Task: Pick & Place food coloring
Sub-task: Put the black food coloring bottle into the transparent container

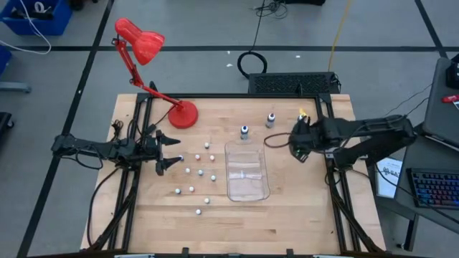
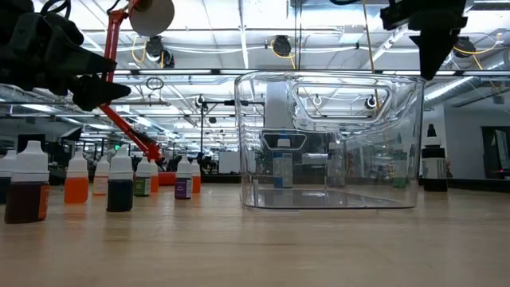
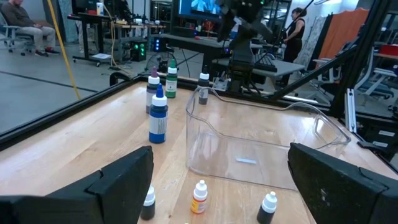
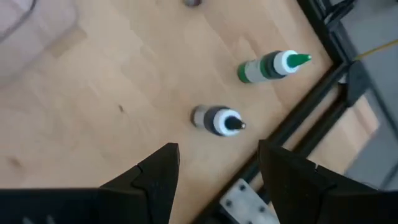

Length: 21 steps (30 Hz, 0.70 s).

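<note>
Hovering over the far right of the counter (image 1: 287,215), right gripper (image 4: 217,165) part open, nothing held, poised above two of the bigger bottles: dark-capped bottle (image 4: 217,119) nearly between the fingers, green-tipped bottle (image 4: 272,66) just beyond it, close to the counter's black edge frame (image 4: 311,130). Reach phase of a pick, not yet a grasp. Third bigger one, blue bottle (image 1: 244,132), upright just beyond the far end of the clear tray (image 1: 247,188).

Left gripper (image 1: 169,152) wide open and also empty, held above the counter at the left, pointing toward the scatter of tiny bottles (image 1: 195,172) between it and the tray. Tiny bottles all standing on the wood, none inside the tray as far as visible; tray looks empty. Red desk lamp (image 1: 147,50) at the far left corner, out of the way.

Judged: task barely started, everything still to move.

Next move likely: lower right gripper straight down over the dark-capped bottle, centre the fingers on its body, close, lift, carry to the tray. Care needed: green-tipped bottle and edge frame close by, easy to knock; bottles narrow and light, prone to tipping.
</note>
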Available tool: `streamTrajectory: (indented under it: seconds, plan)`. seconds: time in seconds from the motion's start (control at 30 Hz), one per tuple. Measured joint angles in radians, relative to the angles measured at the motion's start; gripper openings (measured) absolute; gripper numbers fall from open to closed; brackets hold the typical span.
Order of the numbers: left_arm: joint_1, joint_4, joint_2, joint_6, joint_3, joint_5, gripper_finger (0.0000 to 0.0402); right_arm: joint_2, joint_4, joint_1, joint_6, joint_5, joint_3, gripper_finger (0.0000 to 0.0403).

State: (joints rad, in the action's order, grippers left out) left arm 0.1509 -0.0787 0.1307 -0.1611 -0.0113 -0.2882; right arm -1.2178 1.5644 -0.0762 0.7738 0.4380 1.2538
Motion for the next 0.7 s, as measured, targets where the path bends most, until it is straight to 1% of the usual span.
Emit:
streamTrajectory:
  seconds: [0.2,0.27,0.37,0.47,0.57,0.7]
  plan:
    - [0.0,0.0,0.0,0.0,0.0,0.0,0.0365,0.125,-0.003,0.156,0.003,0.0,-0.091,0.0206]
    - [0.0,0.0,0.0,0.0,0.0,0.0,0.0365,0.167,-0.032,0.209,-0.009,-0.029,-0.137,0.0206]
    - [0.0,0.0,0.0,0.0,0.0,0.0,0.0365,0.224,-0.16,0.263,-0.053,-0.074,-0.214,0.0206]
    - [0.0,0.0,0.0,0.0,0.0,0.0,0.0365,0.254,-0.287,0.296,-0.09,-0.119,-0.299,0.0206]
    - [0.0,0.0,0.0,0.0,0.0,0.0,0.0365,0.26,-0.362,0.325,-0.12,-0.173,-0.379,0.0206]
    - [0.0,0.0,0.0,0.0,0.0,0.0,0.0365,0.246,-0.433,0.359,-0.155,-0.208,-0.471,0.0206]
